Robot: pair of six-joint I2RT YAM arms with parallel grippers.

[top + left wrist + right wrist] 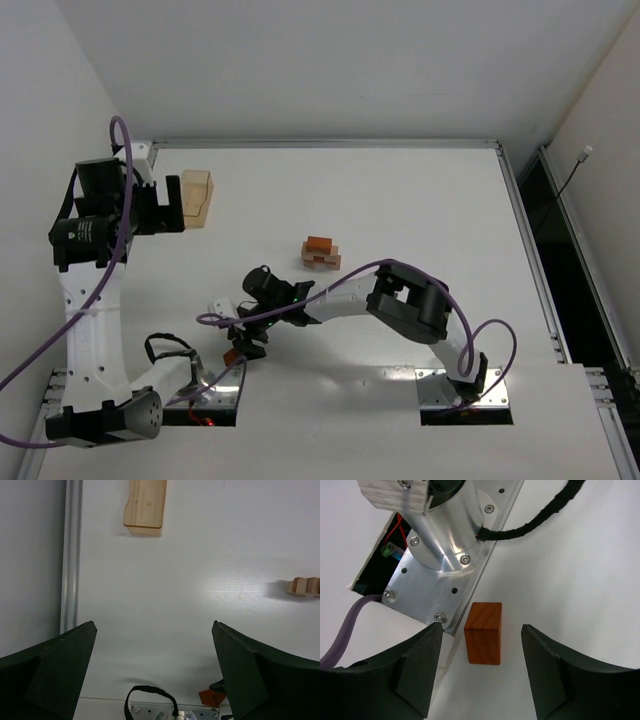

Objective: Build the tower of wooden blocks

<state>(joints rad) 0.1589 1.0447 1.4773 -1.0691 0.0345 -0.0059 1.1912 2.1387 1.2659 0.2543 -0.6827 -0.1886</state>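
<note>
Right end effector (pixel 481 629) part open, red-brown block (pixel 483 636) on worktop (pixel 400 200) between fingers, not touched, beside metal base plate (pixel 432 577). Left end effector (pixel 154 630) open, empty, near pale wood piece (pixel 145 505). Small tower (pixel 320 253) mid worktop.

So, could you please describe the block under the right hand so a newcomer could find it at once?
Start at the left arm's metal base plate at the near edge of the table. Just beside its corner stands a reddish-brown block, framed by the open fingers of the right hand. Unlike the blocks stacked at mid-table, it sits alone, a plain solid piece with nothing on it.
</note>
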